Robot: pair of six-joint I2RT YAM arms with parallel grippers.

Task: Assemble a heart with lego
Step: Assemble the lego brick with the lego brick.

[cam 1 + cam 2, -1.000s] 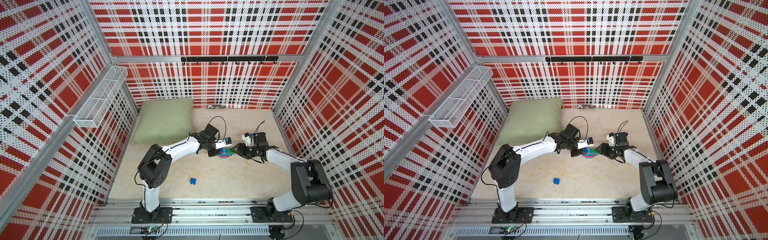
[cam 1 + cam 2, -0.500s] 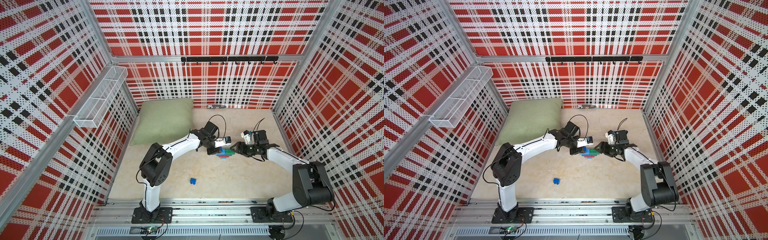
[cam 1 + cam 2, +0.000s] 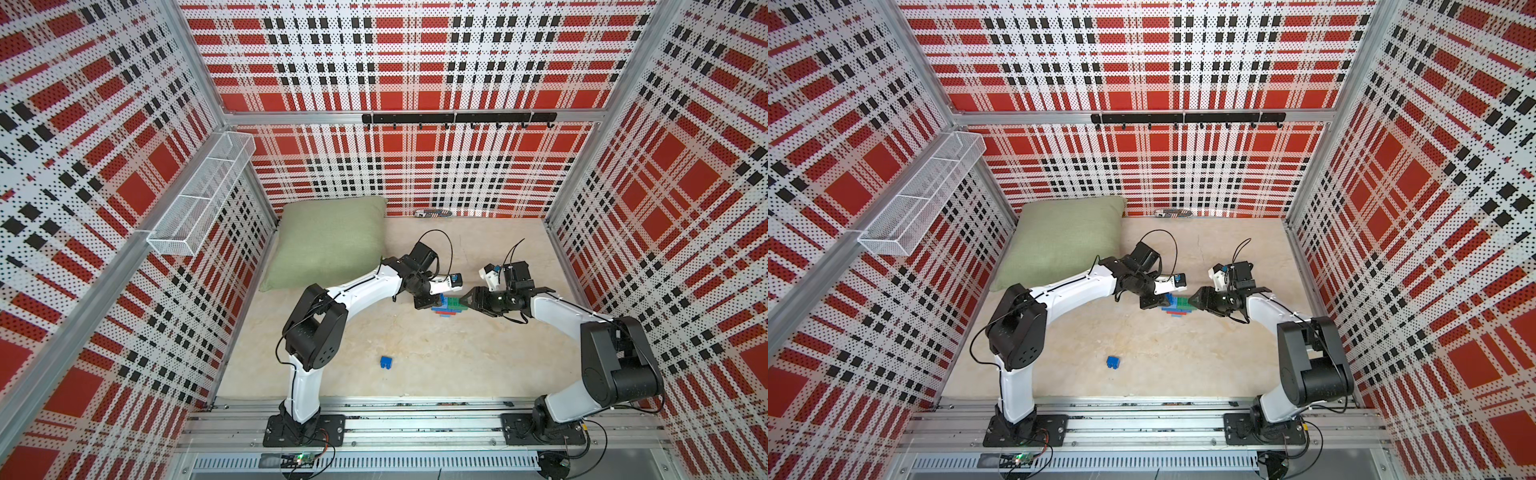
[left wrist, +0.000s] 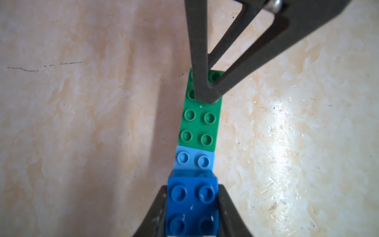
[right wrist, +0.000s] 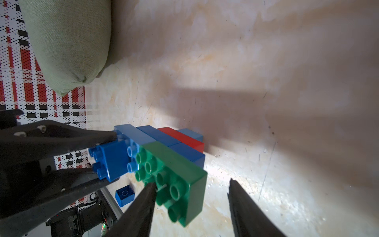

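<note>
Since a second ago, edged the right gripper (image 3: 465, 300) closer, jaws parted, one finger (image 4: 205, 90) on the green studded brick (image 4: 198, 125) of the stepped blue-red-green brick heart (image 3: 449, 308) on the beige marbled tabletop (image 3: 415, 353), keeping the left gripper (image 3: 434, 300) clenched on its dark blue square end brick (image 4: 191, 205).

The stepped heart (image 3: 451, 306) is at the middle of the tabletop (image 3: 415, 332): a green brick (image 4: 200, 123) and a light blue one in the widest row, then dark blue, red, light blue. A dark blue brick (image 4: 192, 205) sits at its end; a loose blue brick (image 3: 386, 362) lies well apart.

No readable text, label, brand or number on anything in view
</note>
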